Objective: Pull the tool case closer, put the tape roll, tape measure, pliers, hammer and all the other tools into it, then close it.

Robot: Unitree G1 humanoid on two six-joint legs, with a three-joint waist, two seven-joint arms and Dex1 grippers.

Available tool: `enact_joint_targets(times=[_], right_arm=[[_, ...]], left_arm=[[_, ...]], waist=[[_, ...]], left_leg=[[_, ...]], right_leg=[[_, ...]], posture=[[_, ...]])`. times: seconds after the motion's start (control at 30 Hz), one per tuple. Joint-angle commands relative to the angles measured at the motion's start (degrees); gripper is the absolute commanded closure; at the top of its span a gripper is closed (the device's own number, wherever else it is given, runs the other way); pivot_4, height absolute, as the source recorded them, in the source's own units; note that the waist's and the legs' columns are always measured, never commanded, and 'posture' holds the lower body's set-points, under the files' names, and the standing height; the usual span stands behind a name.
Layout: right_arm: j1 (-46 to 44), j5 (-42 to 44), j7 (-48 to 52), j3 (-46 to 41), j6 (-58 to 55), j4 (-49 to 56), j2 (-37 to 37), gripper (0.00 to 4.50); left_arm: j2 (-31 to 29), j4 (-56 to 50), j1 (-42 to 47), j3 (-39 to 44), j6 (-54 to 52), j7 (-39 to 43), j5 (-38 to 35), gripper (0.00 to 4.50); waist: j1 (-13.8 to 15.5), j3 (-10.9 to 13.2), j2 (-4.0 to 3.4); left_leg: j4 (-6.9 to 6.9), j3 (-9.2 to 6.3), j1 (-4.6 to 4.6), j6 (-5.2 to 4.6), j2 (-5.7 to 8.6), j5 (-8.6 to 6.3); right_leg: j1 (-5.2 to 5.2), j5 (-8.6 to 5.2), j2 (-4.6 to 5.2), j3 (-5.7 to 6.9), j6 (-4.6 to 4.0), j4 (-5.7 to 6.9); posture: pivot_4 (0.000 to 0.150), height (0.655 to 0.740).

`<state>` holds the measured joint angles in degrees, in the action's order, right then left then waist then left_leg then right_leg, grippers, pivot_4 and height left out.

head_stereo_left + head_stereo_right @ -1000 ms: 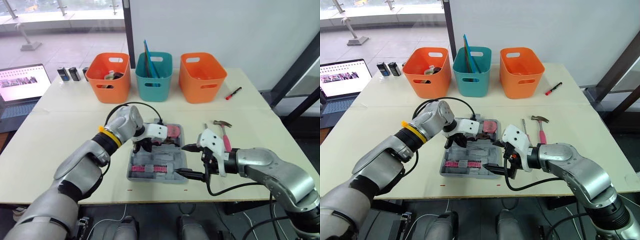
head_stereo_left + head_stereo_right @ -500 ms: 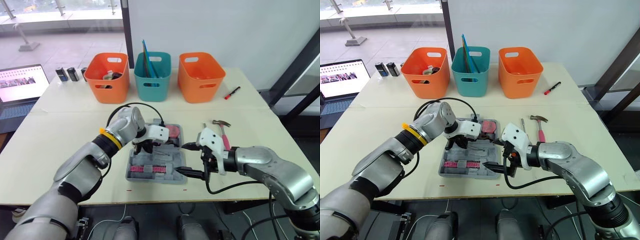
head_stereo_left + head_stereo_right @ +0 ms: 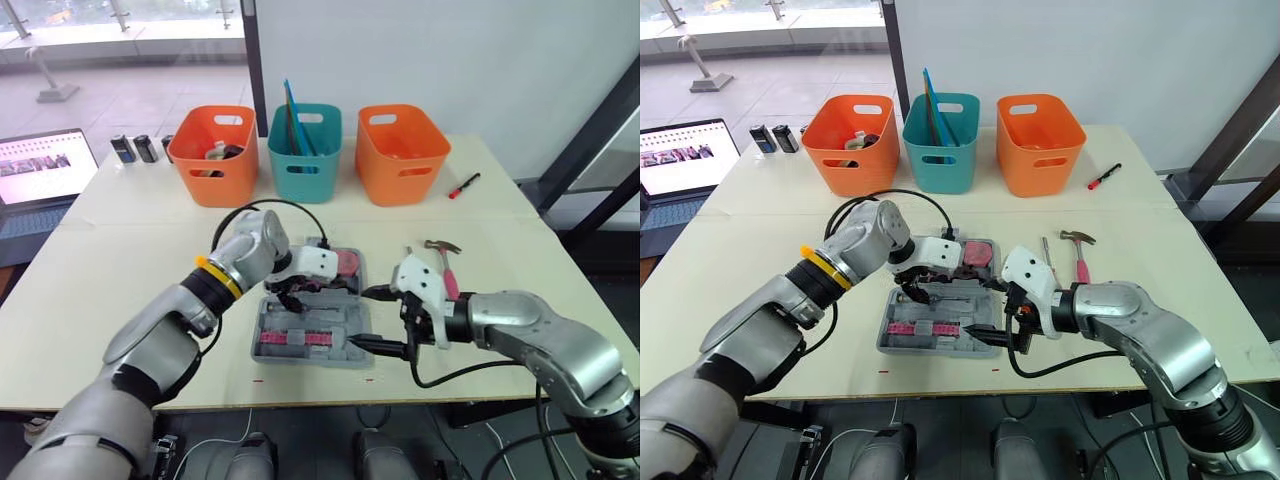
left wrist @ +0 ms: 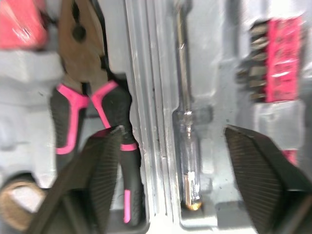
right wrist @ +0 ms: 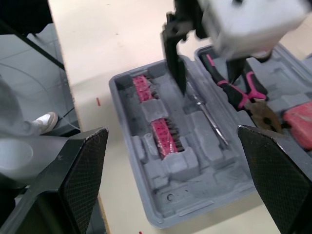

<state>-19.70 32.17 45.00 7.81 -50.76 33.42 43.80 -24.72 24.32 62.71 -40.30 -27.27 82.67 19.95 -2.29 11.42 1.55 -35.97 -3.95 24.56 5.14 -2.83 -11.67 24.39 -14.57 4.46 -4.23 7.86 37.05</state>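
Left wrist view: pliers (image 4: 80,92), screwdriver (image 4: 185,112) seated in open tool case (image 3: 300,360); head view adds hammer (image 3: 447,268) on counter (image 3: 130,280), case's 3 o'clock. Left end effector (image 3: 289,297) apart over case; right end effector (image 3: 360,318) apart at 4 o'clock rim.

No legible text, labels, brand marks or nos. Laptop screen (image 3: 45,165): content displayed, too small to read. Tool case (image 3: 338,322): no readable markings on its mouldings in either wrist view.
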Motion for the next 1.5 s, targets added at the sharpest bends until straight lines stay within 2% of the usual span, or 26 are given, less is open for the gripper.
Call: enact_joint_targets(times=[0.03, 0.17, 0.27, 0.33, 0.37, 0.4, 0.47, 0.57, 0.7, 0.73, 1.0, 1.27, 1.5], right_arm=[[-1.02, -0.28, 0.44, -0.13, 1.42, -0.11, -0.49, 0.00], [-2.36, -0.81, 0.88, 0.84, 2.19, -1.24, -1.01, 0.00], [-2.74, -0.86, 1.54, 1.06, 2.59, -1.71, -0.76, 0.00], [-3.07, -0.90, 2.04, 1.24, 2.69, -1.94, -0.57, 0.00], [-3.18, -0.92, 2.18, 1.29, 2.69, -2.00, -0.54, 0.00], [-3.32, -0.87, 2.48, 1.21, 2.68, -2.09, -0.37, 0.00], [-3.56, -0.64, 3.20, 0.90, 2.53, -2.21, 0.17, 0.00], [-3.76, -0.43, 4.44, 0.76, 2.58, -2.51, 0.86, 0.00], [-4.85, 0.28, 4.71, -0.40, 2.16, -4.37, -0.02, 0.00], [-5.13, 0.48, 4.88, -0.66, 2.03, -4.81, -0.03, 0.00], [-6.36, -1.49, 5.87, -0.90, 2.98, -7.49, 1.79, 0.00], [-4.34, -2.63, 5.95, -1.58, 3.54, -7.02, 3.81, 0.00], [-4.19, -2.66, 5.43, -1.85, 3.59, -6.78, 3.69, 0.00]], left_arm=[[-1.68, -7.19, 1.43, 4.36, -2.72, 2.44, -2.63, 1.22], [-2.63, -12.98, -5.05, 15.60, 0.60, -4.69, -9.67, 1.22], [-3.09, -14.88, -11.98, 21.66, 7.53, -12.23, -12.03, 1.22], [-4.37, -15.30, -16.48, 23.91, 10.21, -13.60, -13.61, 1.22], [-5.00, -15.46, -17.64, 24.15, 10.31, -13.41, -14.03, 1.22], [-6.66, -16.74, -18.97, 23.76, 3.35, -9.97, -16.02, 1.22], [-9.36, -20.63, -22.05, 24.77, -4.09, -2.82, -23.18, 1.22], [-8.15, -20.83, -23.98, 27.41, -2.95, -7.36, -25.30, 2.03], [-7.34, -16.35, -28.48, 27.22, 12.02, -10.77, -23.83, 4.08], [-6.76, -15.02, -28.87, 27.16, 14.29, -11.39, -23.87, 4.46], [-2.62, -3.07, -25.68, 25.66, 24.24, -14.06, -22.38, 4.46], [0.12, 4.76, -22.71, 24.13, 27.01, -13.64, -21.06, 4.46], [0.18, 13.12, -23.08, 19.77, 31.39, -16.43, -14.54, 4.46]], waist=[[-0.04, 0.00, 0.00], [-0.25, -0.01, -0.02], [-0.28, -0.02, -0.05], [-0.25, -0.02, -0.04], [-0.20, -0.02, -0.04], [-0.14, -0.02, -0.04], [-0.15, -0.02, -0.04], [0.55, -0.02, -0.04], [1.03, -0.02, -0.04], [1.08, -0.02, -0.04], [1.58, -0.02, -0.04], [1.17, -0.02, -0.04], [1.31, -0.03, -0.04]], left_leg=[[0.00, 0.00, -0.01, 0.00, 0.00, 0.00], [-0.01, 0.00, -0.02, 0.00, 0.00, 0.00], [0.04, -0.02, -0.12, -0.01, -0.02, 0.00], [0.03, -0.02, -0.14, -0.01, -0.02, 0.00], [0.02, -0.02, -0.14, -0.01, -0.02, 0.00], [0.00, -0.02, -0.12, -0.01, -0.01, 0.00], [-0.03, -0.02, -0.09, -0.01, -0.01, 0.00], [-0.03, -0.03, -0.08, -0.01, -0.01, 0.00], [-0.09, 0.01, -0.13, -0.01, -0.01, 0.00], [-0.08, 0.01, -0.13, -0.01, -0.01, 0.00], [-0.10, 0.00, -0.10, 0.00, 0.00, 0.00], [-0.06, 0.00, -0.13, -0.01, 0.00, 0.00], [-0.07, 0.00, -0.12, -0.01, 0.00, 0.00]], right_leg=[[0.00, 0.00, 0.00, 0.00, 0.00, 0.01], [0.00, 0.00, 0.00, -0.01, 0.00, 0.02], [-0.01, 0.09, -0.01, 0.00, 0.22, 0.12], [-0.01, 0.10, -0.02, 0.00, 0.23, 0.15], [-0.01, 0.10, -0.02, 0.00, 0.24, 0.15], [-0.01, 0.10, -0.02, 0.00, 0.24, 0.15], [-0.01, 0.10, -0.02, 0.00, 0.23, 0.14], [-0.06, 0.06, -0.02, 0.01, 0.16, 0.11], [-0.09, 0.00, -0.02, -0.02, 0.01, 0.06], [-0.09, 0.00, -0.02, -0.01, 0.01, 0.07], [-0.10, 0.01, -0.02, 0.00, 0.01, 0.05], [-0.10, 0.05, -0.02, 0.00, 0.10, 0.06], [-0.10, 0.09, -0.02, 0.00, 0.17, 0.05]], posture=[[0.150, 0.7344], [0.150, 0.7344], [0.150, 0.7344], [0.150, 0.7344], [0.150, 0.7344], [0.150, 0.7344], [0.150, 0.7344], [0.150, 0.7344], [0.150, 0.7344], [0.150, 0.7344], [0.150, 0.7344], [0.150, 0.7344], [0.150, 0.7344]])
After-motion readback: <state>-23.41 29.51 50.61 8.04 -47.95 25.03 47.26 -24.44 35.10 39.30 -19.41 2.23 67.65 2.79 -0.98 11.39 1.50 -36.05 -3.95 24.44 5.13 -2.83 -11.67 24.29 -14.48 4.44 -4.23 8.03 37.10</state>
